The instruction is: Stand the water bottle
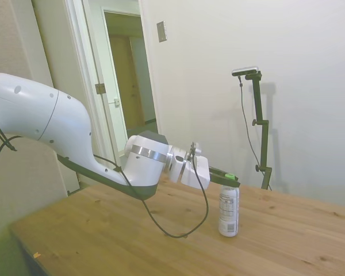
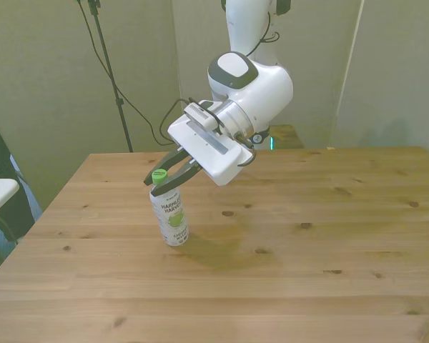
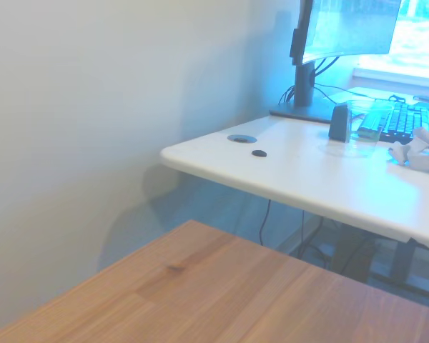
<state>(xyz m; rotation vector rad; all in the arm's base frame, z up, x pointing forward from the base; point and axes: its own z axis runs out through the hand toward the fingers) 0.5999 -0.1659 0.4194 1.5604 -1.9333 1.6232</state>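
Bottle: water bottle (image 2: pixel 169 215) upright on table (image 2: pixel 307 236), cap between gripper (image 2: pixel 164 174) fingertips.
Gripper: clamped on the cap.

Water bottle (image 2: pixel 169 212), clear with white label and green cap, upright on the table, cap between the jaws.

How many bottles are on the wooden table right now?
1. The water bottle stands upright on the wooden table, toward the front view's left, its green cap between the fingers of the gripper. No others visible.
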